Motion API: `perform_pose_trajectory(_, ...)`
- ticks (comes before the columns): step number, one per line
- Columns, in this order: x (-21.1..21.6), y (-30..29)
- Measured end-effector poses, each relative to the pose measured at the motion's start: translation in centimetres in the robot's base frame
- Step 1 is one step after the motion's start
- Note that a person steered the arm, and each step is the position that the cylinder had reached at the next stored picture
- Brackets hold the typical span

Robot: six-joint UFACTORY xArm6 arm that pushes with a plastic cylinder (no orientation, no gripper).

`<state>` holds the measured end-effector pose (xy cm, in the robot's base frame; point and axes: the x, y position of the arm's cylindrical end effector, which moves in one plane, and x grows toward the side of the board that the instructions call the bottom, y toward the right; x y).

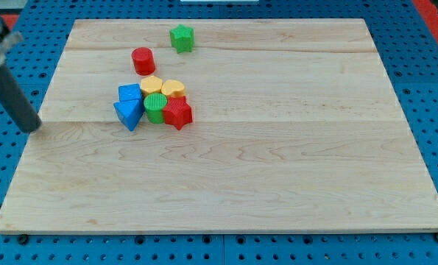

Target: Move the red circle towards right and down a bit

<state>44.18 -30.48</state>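
Observation:
The red circle is a short red cylinder standing alone on the wooden board, near the view's top left. My tip is the lower end of the dark rod at the board's left edge, well to the left of and below the red circle, apart from every block. A green star lies up and to the right of the red circle.
Just below the red circle sits a tight cluster: two yellow blocks, a blue cube, a blue triangle, a green cylinder and a red star. Blue pegboard surrounds the board.

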Motion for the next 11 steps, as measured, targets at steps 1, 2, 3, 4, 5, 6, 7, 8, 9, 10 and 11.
perform_pose_trajectory(1, -4.1, 0.0)
perform_pose_trajectory(2, -6.8, 2.9)
perform_pose_trajectory(3, -10.5, 7.9)
perform_pose_trajectory(4, -12.4, 10.4)
perform_pose_trajectory(5, -12.5, 17.6)
perform_pose_trajectory(6, -12.6, 23.4)
perform_pose_trajectory(7, -14.2, 23.2)
perform_pose_trajectory(8, -16.2, 24.4)
perform_pose_trajectory(9, -15.5, 29.0)
perform_pose_trajectory(10, -13.2, 31.2)
perform_pose_trajectory(11, -11.5, 33.4)
